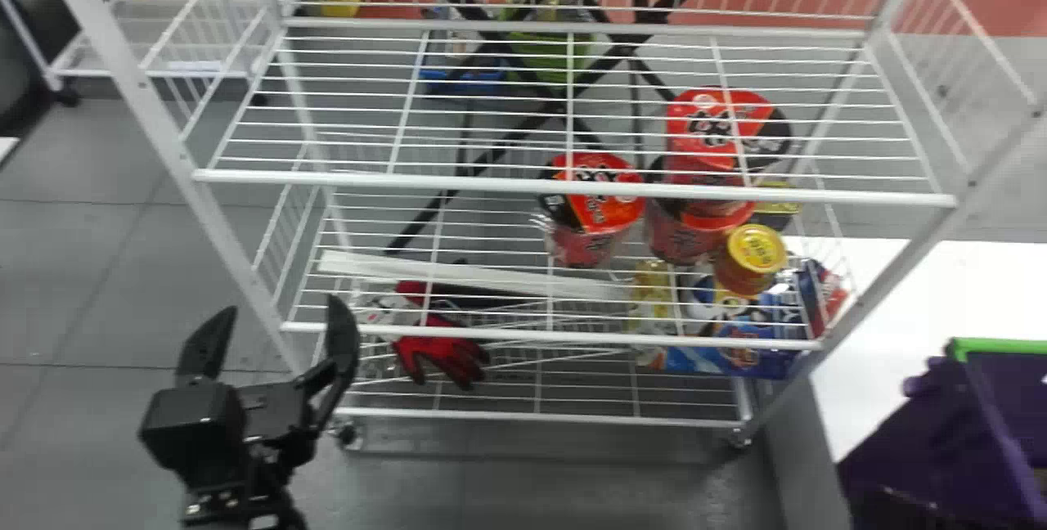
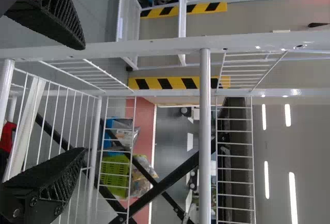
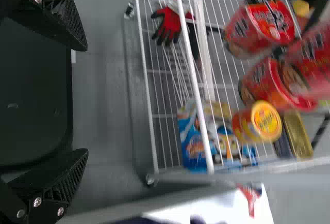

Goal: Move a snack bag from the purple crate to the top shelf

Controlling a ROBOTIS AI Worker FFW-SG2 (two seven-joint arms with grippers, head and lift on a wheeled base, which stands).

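The snack bag is hard to pick out, and I cannot tell just where it is. In the head view, the purple crate (image 1: 1006,345) with its green rim is by the near edge of the white desk (image 1: 924,285). The left gripper (image 1: 280,307) is near the front left corner of the rack (image 1: 572,185), with its jaws wide apart, holding nothing. Under the top shelf (image 1: 458,181), red cups (image 1: 593,211) sit on the shelf below, with one on top of another. A small tub (image 1: 752,258) with a yellow lid is near that shelf's front right corner. Lower down are a red and black glove (image 1: 442,350) on the left and blue packs (image 1: 736,350) on the right. In the left wrist view, a green basket (image 2: 114,175) is behind the rack's bars. In the right wrist view, the right gripper (image 3: 85,100) has its jaws spread and is gripping nothing.
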